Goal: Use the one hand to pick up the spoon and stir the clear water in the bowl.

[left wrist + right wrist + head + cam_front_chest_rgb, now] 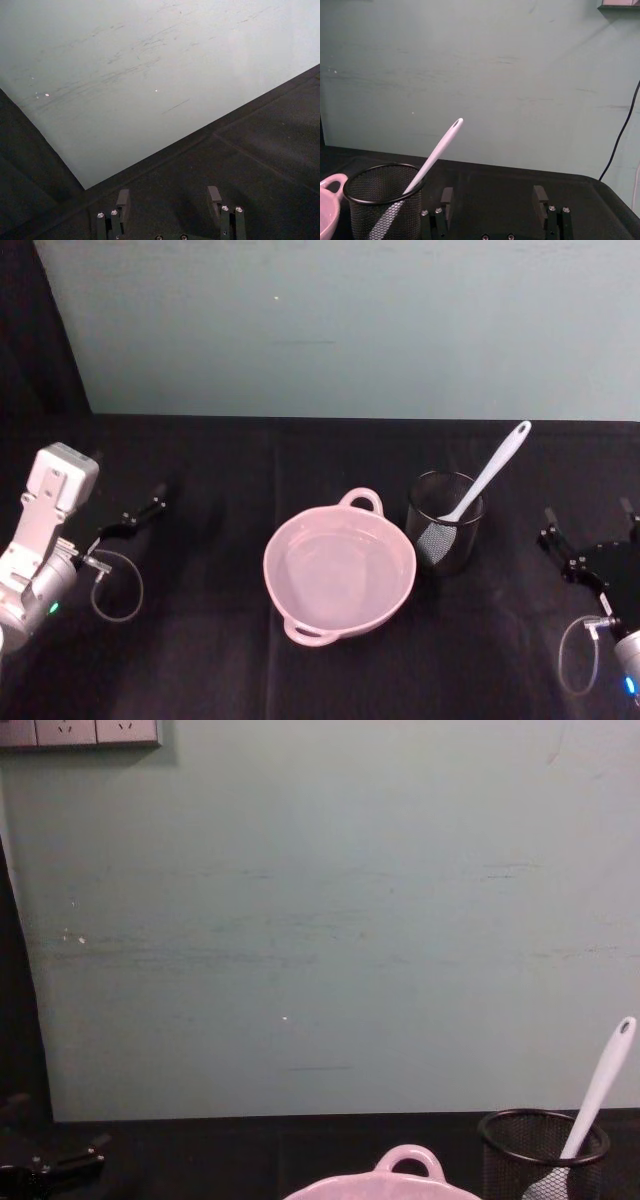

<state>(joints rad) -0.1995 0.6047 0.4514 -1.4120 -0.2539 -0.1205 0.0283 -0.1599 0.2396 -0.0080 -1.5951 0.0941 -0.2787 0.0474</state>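
The pale pink bowl (275, 590) with clear water stands at the middle of the black table; its rim also shows in the chest view (405, 1160). The white spoon (490, 475) leans in a black wire-mesh cup (445, 525) just right of the bowl, head down, handle pointing up and to the right. My right gripper (590, 530) rests open at the table's right edge, apart from the cup. From the right wrist the spoon (437, 150) and cup (382, 200) lie to the left of the open gripper (493, 196). My left gripper (140, 512) is parked open at the far left (168, 197).
A pale green wall (340, 330) closes off the back of the table. Wall sockets (80, 730) sit high on it at the left. A black cable (620, 135) hangs at the right. Bare black cloth (210, 660) lies in front of the bowl.
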